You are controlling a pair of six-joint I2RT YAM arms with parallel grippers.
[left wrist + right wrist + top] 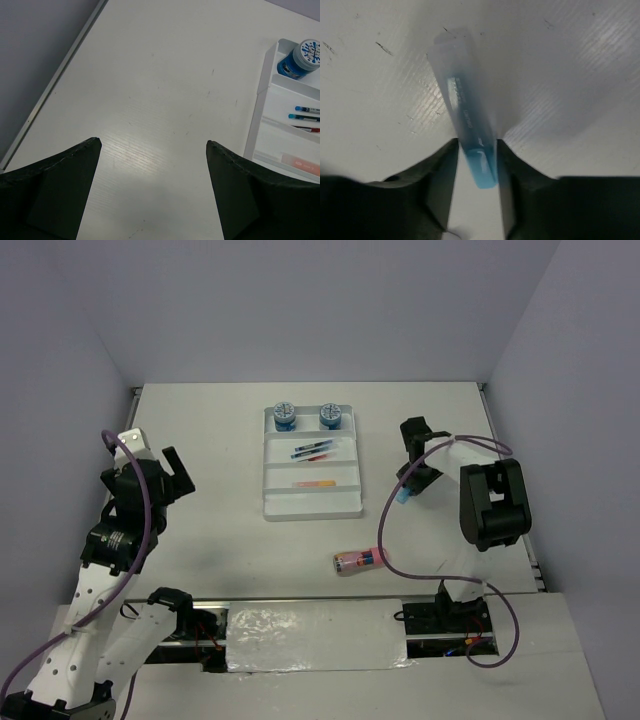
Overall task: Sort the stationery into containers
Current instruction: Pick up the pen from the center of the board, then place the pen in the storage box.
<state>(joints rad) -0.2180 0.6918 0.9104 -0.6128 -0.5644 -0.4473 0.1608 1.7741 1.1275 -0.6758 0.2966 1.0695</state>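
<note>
R gripper (476, 145) pinches light-blue marker (465, 115) right of tray (310, 506); pink-red tube (360, 561) near on table (215, 440); L gripper (153, 141) spread, well apart

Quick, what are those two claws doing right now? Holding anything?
Left gripper: open, holding nothing.
Right gripper: closed on the light-blue marker.
</note>
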